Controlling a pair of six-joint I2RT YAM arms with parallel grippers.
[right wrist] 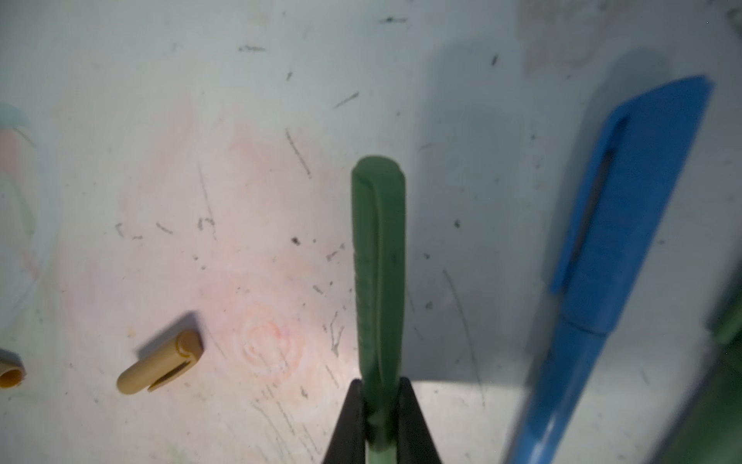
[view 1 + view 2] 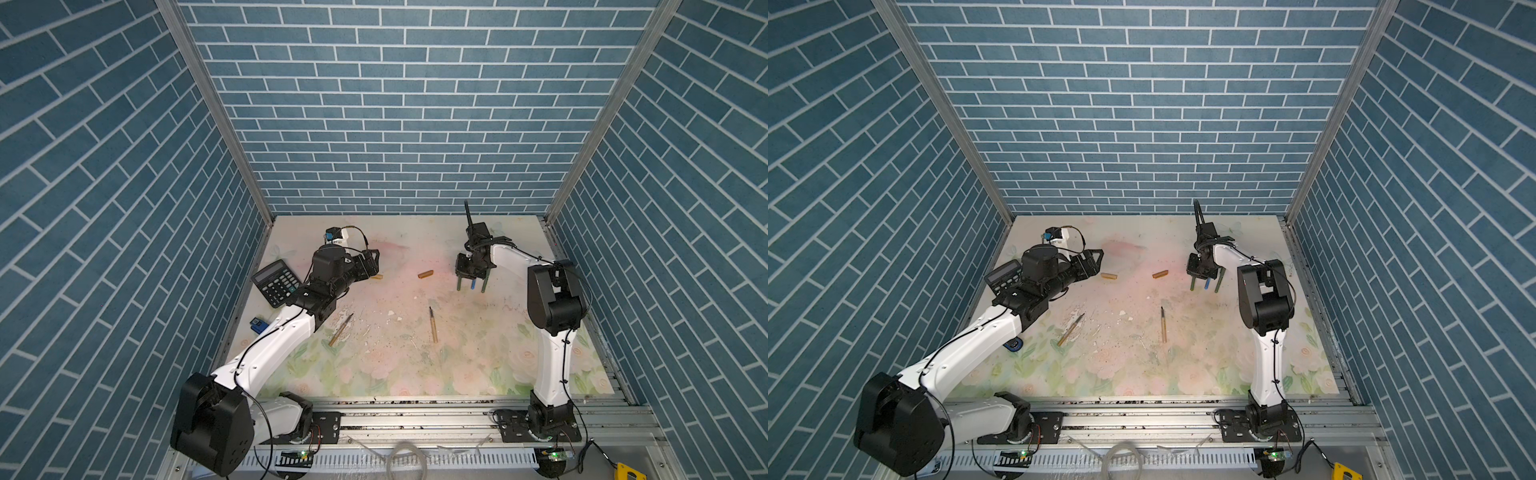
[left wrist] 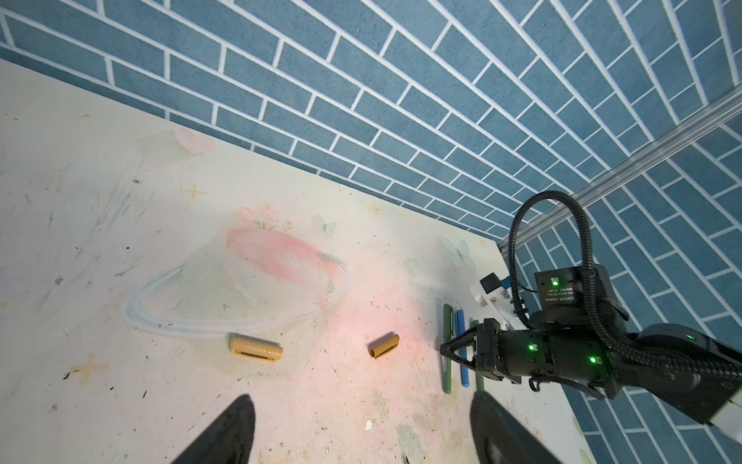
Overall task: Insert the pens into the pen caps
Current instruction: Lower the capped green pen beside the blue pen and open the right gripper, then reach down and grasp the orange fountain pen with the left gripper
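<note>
Two pens lie uncapped on the bench (image 2: 457, 374): slanted tan pen (image 2: 340, 330) and straight tan pen (image 2: 433, 326). First tan cap (image 3: 256, 348) and second tan cap (image 3: 384, 346) lie apart from them, nearer the back wall. Right claw (image 1: 379, 401) is clamped on a capped green pen (image 1: 379, 249), beside a capped blue pen (image 1: 626, 225). Left claw (image 3: 365, 432) is spread wide, close to the first tan cap. Judged step: setting the capped green pen down beside the blue one. Next move calls for opening the right claw to release the green pen.
</note>
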